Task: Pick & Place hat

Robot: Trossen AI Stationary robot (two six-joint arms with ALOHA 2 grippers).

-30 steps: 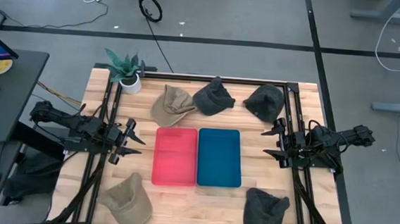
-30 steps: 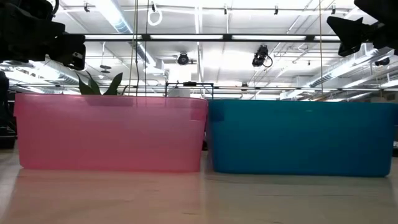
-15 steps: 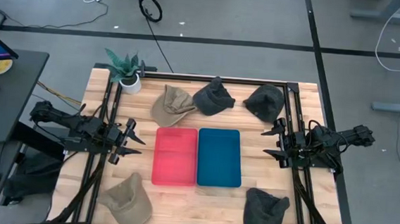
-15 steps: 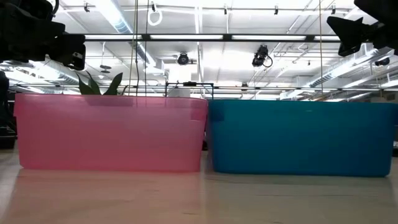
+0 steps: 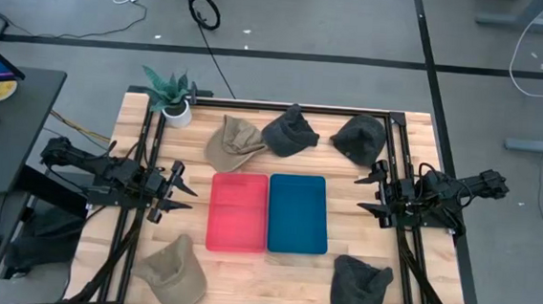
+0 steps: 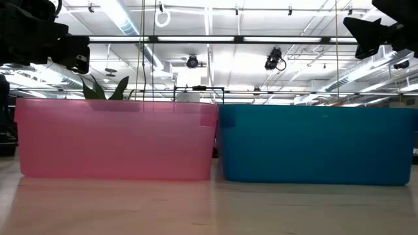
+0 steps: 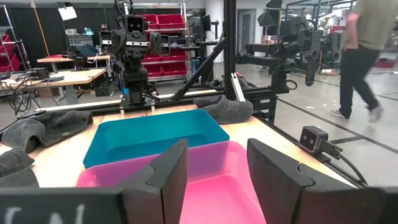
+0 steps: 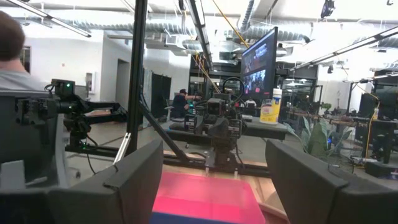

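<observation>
Several hats lie flat on the wooden table. Along the far edge sit a tan hat (image 5: 234, 142), a dark grey hat (image 5: 289, 132) and another dark hat (image 5: 359, 137). Near the front edge are a tan hat (image 5: 173, 272) and a dark hat (image 5: 360, 288). A pink bin (image 5: 238, 212) and a blue bin (image 5: 298, 214) stand side by side at the centre. My left gripper (image 5: 178, 191) hovers open left of the pink bin; my right gripper (image 5: 367, 194) hovers open right of the blue bin. Neither touches anything.
A potted plant (image 5: 172, 94) stands at the table's far left corner. Black frame rails (image 5: 147, 153) run along both table sides beneath the arms. In the left wrist view a person (image 7: 364, 56) walks in the room beyond the table.
</observation>
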